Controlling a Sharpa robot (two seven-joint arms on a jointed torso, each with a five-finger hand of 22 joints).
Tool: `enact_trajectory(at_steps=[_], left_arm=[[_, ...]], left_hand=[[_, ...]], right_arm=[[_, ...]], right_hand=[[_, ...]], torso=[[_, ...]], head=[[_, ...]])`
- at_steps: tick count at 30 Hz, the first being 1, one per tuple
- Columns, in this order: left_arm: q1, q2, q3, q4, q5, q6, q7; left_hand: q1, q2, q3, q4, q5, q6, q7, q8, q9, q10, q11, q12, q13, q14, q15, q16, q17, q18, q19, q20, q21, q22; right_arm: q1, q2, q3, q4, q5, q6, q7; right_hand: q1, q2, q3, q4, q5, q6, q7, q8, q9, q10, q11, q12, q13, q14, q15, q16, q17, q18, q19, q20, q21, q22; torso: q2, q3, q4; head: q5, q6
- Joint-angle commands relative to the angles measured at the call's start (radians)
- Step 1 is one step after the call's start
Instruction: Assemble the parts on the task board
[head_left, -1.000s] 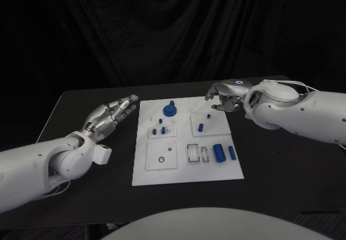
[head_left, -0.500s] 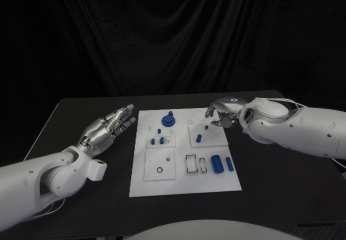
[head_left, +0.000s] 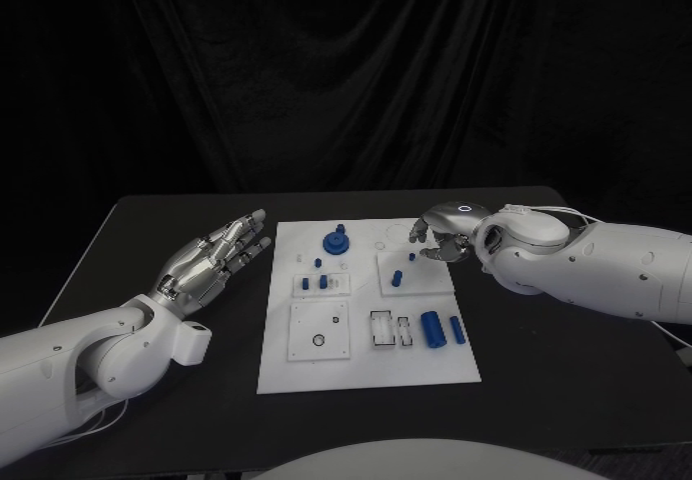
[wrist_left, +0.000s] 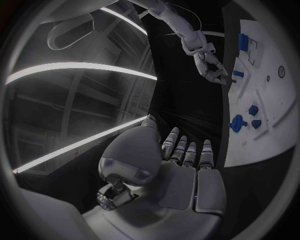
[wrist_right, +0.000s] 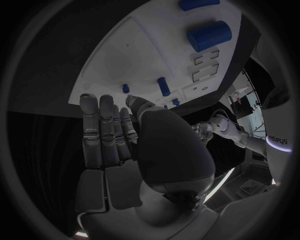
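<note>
Bearing small blue parts (head_left: 433, 327), white task board (head_left: 368, 368).

One worktop (head_left: 159, 215) carries one white board (head_left: 433, 365), over which two hands (head_left: 216, 255) (head_left: 440, 235) are out, and on the board lie two loose blue cylinders (head_left: 433, 328), one blue knob (head_left: 336, 241), and several small blue pegs (head_left: 400, 277) too tiny to count.

Dim room lighting leaving the black table (head_left: 173, 400) and backdrop nearly swallowing detail, the white task board (head_left: 368, 350) standing out brightest, soft glare showing on the white arms, wrist views bending straight edges strongly, rims darkening into vignette, bright ceiling strips streaking.
</note>
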Motion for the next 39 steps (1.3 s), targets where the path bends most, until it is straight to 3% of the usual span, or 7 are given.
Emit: enact_trajectory(at_steps=[1, 10, 13, 17, 19, 33, 39], left_arm=[[-0.001, 0.003, 0.001, 0.0, 0.008, 0.019, 0.158], [-0.002, 0.007, 0.001, -0.008, 0.008, 0.029, 0.154], [-0.004, 0.008, 0.001, -0.009, 0.008, 0.035, 0.151], [-0.005, 0.008, 0.001, -0.01, 0.008, 0.041, 0.147], [-0.005, 0.008, 0.001, -0.011, 0.008, 0.043, 0.144], [-0.008, 0.013, 0.001, -0.018, 0.008, 0.041, 0.137], [-0.01, 0.014, 0.001, -0.022, 0.008, 0.04, 0.141]], left_hand=[[0.003, 0.008, -0.004, -0.001, 0.006, -0.008, -0.002, -0.005, -0.001, 0.002, 0.007, 0.006, 0.0, 0.002, 0.007, 0.004, 0.002, 0.006, 0.001, 0.006, 0.002, 0.004], [0.018, 0.007, 0.003, -0.002, 0.03, -0.017, -0.007, -0.006, -0.006, 0.005, 0.021, 0.019, 0.001, 0.008, 0.032, 0.016, 0.005, 0.008, 0.013, 0.033, 0.008, 0.029], [0.054, -0.004, 0.01, -0.008, 0.079, -0.027, -0.012, -0.007, -0.008, 0.003, 0.026, 0.02, 0.001, 0.01, 0.043, 0.021, 0.006, 0.012, 0.018, 0.049, 0.01, 0.034], [0.067, -0.003, 0.013, -0.007, 0.089, -0.021, -0.003, -0.005, -0.007, 0.003, 0.028, 0.024, 0.001, 0.014, 0.053, 0.028, 0.008, 0.014, 0.022, 0.06, 0.012, 0.043], [0.086, -0.007, 0.017, -0.011, 0.109, 0.004, 0.025, 0.002, -0.003, 0.005, 0.023, 0.031, 0.002, 0.018, 0.061, 0.036, 0.01, 0.016, 0.028, 0.07, 0.015, 0.051], [0.087, -0.004, 0.016, -0.004, 0.107, 0.002, 0.022, 0.003, -0.004, 0.006, 0.028, 0.034, 0.002, 0.024, 0.075, 0.048, 0.012, 0.017, 0.036, 0.083, 0.018, 0.06], [0.01, 0.011, -0.004, 0.001, 0.028, 0.005, 0.022, 0.005, -0.003, 0.01, 0.035, 0.041, 0.003, 0.027, 0.084, 0.056, 0.013, 0.02, 0.043, 0.096, 0.02, 0.061]], right_arm=[[-0.009, 0.004, 0.001, -0.009, -0.011, -0.036, 0.021], [-0.036, 0.028, 0.001, -0.049, -0.011, -0.043, 0.032], [-0.045, 0.039, 0.001, -0.066, -0.011, -0.045, 0.036], [-0.057, 0.054, 0.001, -0.087, -0.008, -0.052, 0.043], [-0.063, 0.062, 0.001, -0.098, -0.002, -0.058, 0.048], [-0.094, 0.098, 0.005, -0.14, 0.012, -0.085, 0.074], [-0.102, 0.106, 0.006, -0.152, 0.012, -0.1, 0.079]], right_hand=[[-0.01, 0.001, 0.005, -0.002, -0.002, 0.007, 0.0, -0.005, -0.001, 0.01, -0.001, 0.001, -0.003, 0.006, -0.003, 0.005, -0.001, -0.002, 0.007, 0.001, 0.004, 0.056], [-0.01, 0.0, 0.006, -0.002, -0.002, 0.008, 0.0, -0.006, -0.001, 0.018, -0.001, 0.0, -0.005, 0.006, -0.003, 0.005, -0.002, -0.001, 0.006, 0.0, 0.001, 0.056], [-0.01, 0.0, 0.006, -0.002, -0.002, 0.009, 0.0, -0.006, -0.001, 0.018, -0.001, 0.0, -0.006, 0.006, -0.003, 0.005, -0.002, -0.001, 0.006, 0.0, 0.0, 0.056], [-0.01, 0.0, 0.006, -0.002, -0.003, 0.009, 0.0, -0.007, -0.001, 0.019, -0.001, -0.001, -0.006, 0.006, -0.003, 0.005, -0.002, -0.001, 0.005, 0.0, -0.002, 0.055], [-0.009, 0.0, 0.007, -0.002, -0.003, 0.009, 0.0, -0.007, -0.001, 0.021, -0.001, -0.002, -0.007, 0.005, -0.003, 0.004, -0.003, -0.001, 0.005, 0.0, -0.003, 0.055], [-0.006, 0.004, 0.016, -0.007, -0.003, 0.027, 0.009, -0.007, 0.002, 0.048, -0.005, -0.009, -0.018, 0.009, -0.007, 0.005, -0.005, -0.002, 0.013, -0.002, 0.006, 0.058], [0.0, 0.013, 0.016, -0.019, -0.004, 0.106, 0.015, 0.035, 0.034, 0.081, -0.016, -0.011, -0.026, 0.017, -0.015, 0.008, -0.007, -0.004, 0.024, -0.009, 0.022, 0.062]], torso=[[-0.002, -0.0029, -0.0018], [-0.003, -0.0039, -0.001], [-0.003, -0.0056, -0.001], [-0.003, -0.0069, -0.0009], [-0.003, -0.008, -0.0011], [-0.002, -0.0096, -0.0022], [-0.004, -0.0109, 0.0001]], head=[[0.005, -0.004], [0.008, -0.019], [0.012, -0.023], [0.013, -0.028], [0.014, -0.031], [0.022, -0.035], [0.02, -0.038]])
